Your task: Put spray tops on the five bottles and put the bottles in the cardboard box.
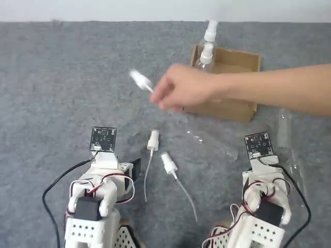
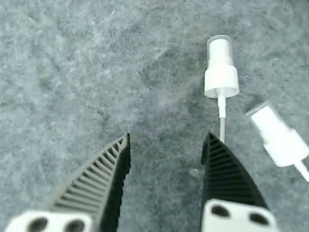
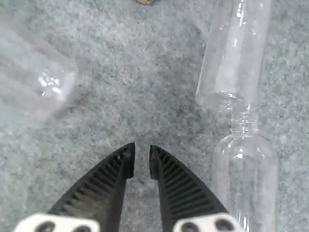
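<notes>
Grey tabletop (image 1: 51, 67) carries a spray top (image 2: 221, 72), probably light and slippery; take its stiff collar. Your left claw (image 2: 167, 137) is released, your right claw (image 3: 141, 147) clenched on nothing.

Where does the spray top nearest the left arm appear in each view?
High view: the spray top lies on the grey mat ahead of the left arm, tube trailing back.
Left wrist view: spray top just beyond one fingertip of the left hand.
Right wrist view: faces clear bottles instead.
Shared landmark: the second spray top, tilted beside it.
</notes>
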